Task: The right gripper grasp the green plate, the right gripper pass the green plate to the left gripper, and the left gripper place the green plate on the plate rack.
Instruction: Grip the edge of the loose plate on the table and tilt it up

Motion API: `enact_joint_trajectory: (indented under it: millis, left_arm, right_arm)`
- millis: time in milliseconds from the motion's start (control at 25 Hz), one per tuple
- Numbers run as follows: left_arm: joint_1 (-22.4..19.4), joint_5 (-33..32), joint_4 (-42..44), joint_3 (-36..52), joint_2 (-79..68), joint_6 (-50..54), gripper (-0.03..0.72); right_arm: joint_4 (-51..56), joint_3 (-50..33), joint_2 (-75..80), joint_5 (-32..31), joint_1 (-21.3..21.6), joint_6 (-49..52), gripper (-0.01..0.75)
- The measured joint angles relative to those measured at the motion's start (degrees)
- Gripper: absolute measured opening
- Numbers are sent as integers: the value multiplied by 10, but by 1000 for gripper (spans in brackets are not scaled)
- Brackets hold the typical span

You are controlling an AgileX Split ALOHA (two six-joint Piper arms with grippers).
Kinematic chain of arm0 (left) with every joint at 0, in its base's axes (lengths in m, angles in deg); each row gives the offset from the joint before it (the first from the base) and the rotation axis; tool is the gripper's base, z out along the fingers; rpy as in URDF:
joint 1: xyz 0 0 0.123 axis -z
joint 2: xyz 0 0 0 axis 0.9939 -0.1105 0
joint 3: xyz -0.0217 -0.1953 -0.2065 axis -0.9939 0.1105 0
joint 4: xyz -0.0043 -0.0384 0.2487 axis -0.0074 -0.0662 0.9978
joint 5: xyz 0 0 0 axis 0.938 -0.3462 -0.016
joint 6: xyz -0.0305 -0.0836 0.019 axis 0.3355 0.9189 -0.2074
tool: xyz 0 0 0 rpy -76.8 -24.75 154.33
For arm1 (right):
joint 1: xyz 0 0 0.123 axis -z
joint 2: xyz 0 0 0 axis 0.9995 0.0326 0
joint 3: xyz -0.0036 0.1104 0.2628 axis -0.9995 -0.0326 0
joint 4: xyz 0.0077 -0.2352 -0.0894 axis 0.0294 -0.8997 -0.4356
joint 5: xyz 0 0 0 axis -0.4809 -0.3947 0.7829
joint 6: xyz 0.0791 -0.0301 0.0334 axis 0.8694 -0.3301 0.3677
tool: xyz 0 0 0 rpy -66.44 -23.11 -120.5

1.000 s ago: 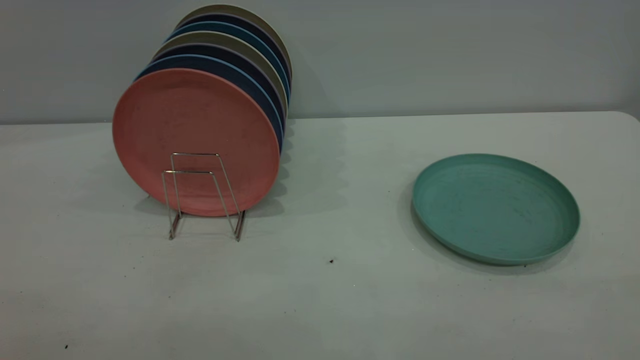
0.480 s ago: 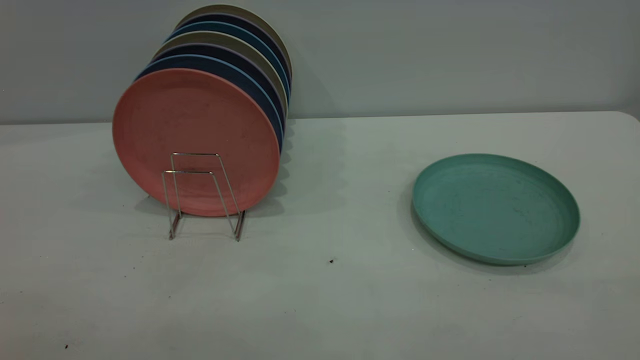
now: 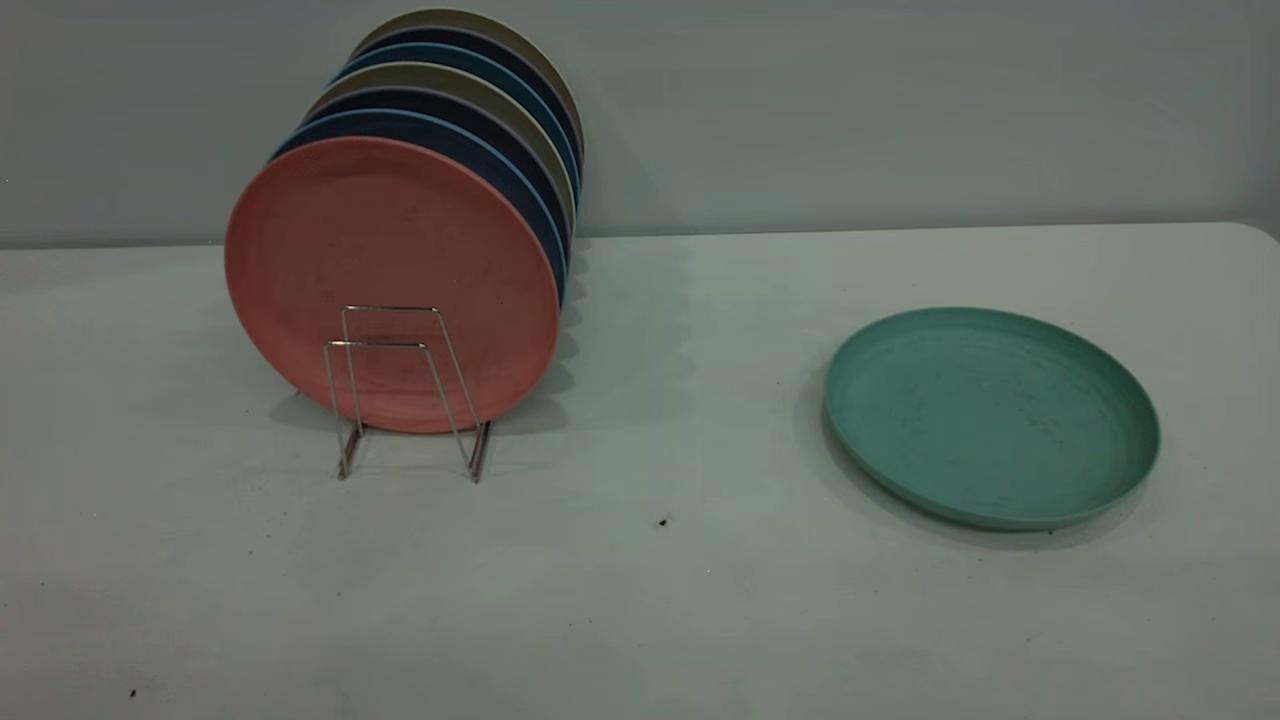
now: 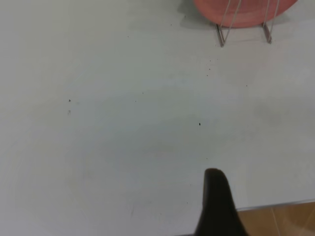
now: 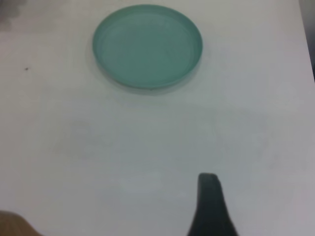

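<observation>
The green plate (image 3: 990, 415) lies flat on the table at the right, rim up, with nothing touching it. It also shows in the right wrist view as the green plate (image 5: 147, 46), well ahead of my right gripper (image 5: 209, 206), of which only a black tip shows. The plate rack (image 3: 380, 344) stands at the left, with its front wire loops bare. Only a black tip of my left gripper (image 4: 216, 201) shows, near the table's front edge and well short of the plate rack (image 4: 220, 37). Neither gripper appears in the exterior view.
A salmon-pink plate (image 3: 390, 250) stands upright in the rack, with several dark blue and olive plates (image 3: 470, 120) behind it. A grey wall runs behind the table. The table edge (image 4: 275, 204) and brown floor lie beside the left gripper.
</observation>
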Motion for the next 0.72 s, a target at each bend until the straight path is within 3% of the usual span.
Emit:
enact_joint_trajectory:
  millis: [560, 720]
  left_arm:
    - [0, 0, 0, 0, 0, -4, 518]
    - [0, 34, 0, -7, 0, -14, 518]
  right_arm:
    - [2, 0, 0, 0, 0, 0, 546]
    - [2, 2, 0, 4, 0, 0, 546]
